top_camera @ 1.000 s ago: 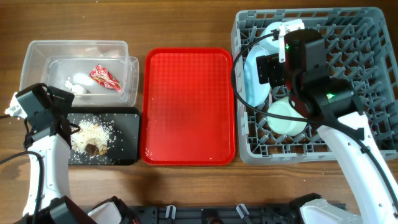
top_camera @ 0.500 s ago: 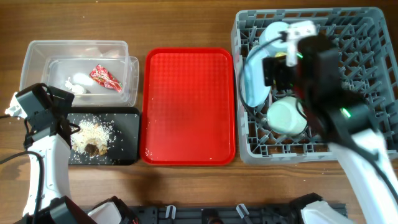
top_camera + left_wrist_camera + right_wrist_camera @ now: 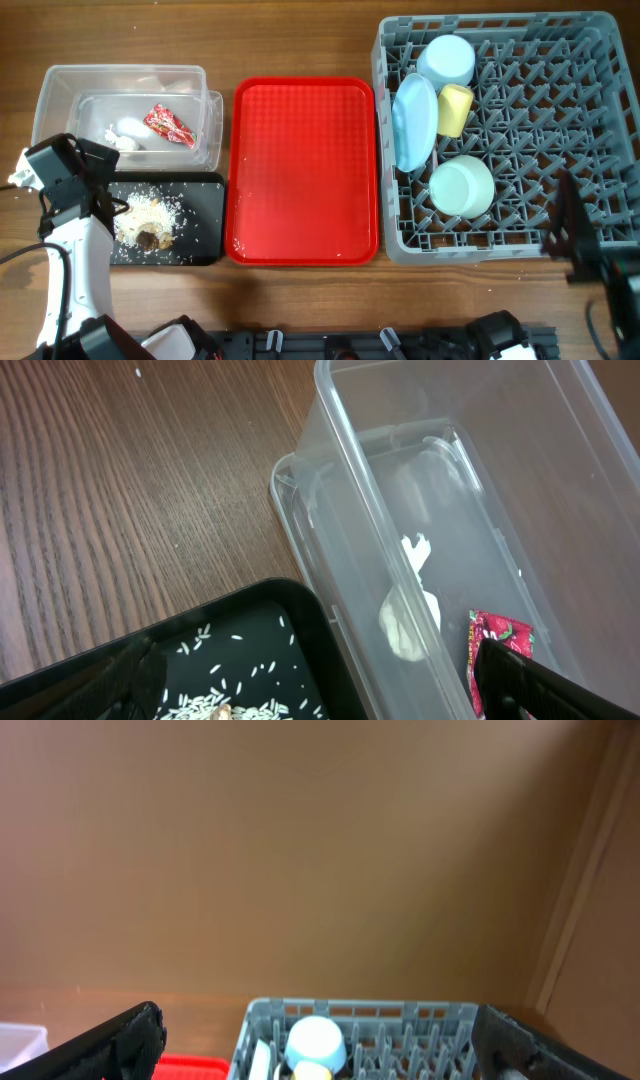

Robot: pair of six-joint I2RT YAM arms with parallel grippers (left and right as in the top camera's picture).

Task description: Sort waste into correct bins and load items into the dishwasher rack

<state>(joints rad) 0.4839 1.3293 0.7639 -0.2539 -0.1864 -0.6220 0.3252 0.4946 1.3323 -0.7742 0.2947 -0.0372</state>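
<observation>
The grey dishwasher rack (image 3: 500, 22) at right holds a light blue plate (image 3: 415, 122) on edge, a small blue bowl (image 3: 446, 60), a yellow cup (image 3: 455, 108) and a pale green bowl (image 3: 462, 186). At left, the clear tub (image 3: 120, 70) contains the red wrapper (image 3: 168, 124) and white tissue (image 3: 128, 133). Below it, food scraps (image 3: 148, 222) lie in the black tray (image 3: 200, 215). My left gripper (image 3: 320, 698) hangs open and empty over the seam between tray and tub. My right gripper (image 3: 335, 1045) is open and empty, higher than the rack (image 3: 360, 1015) and facing it from the near side.
A bare red tray (image 3: 303, 170) lies between the bins and the rack. My right arm (image 3: 590, 255) is a dark blur at the front right corner of the rack. A brown wall rises behind the table in the right wrist view.
My right arm has pulled back from above the plate and cup in the rack to the front right corner. The left arm and all objects stay put.
</observation>
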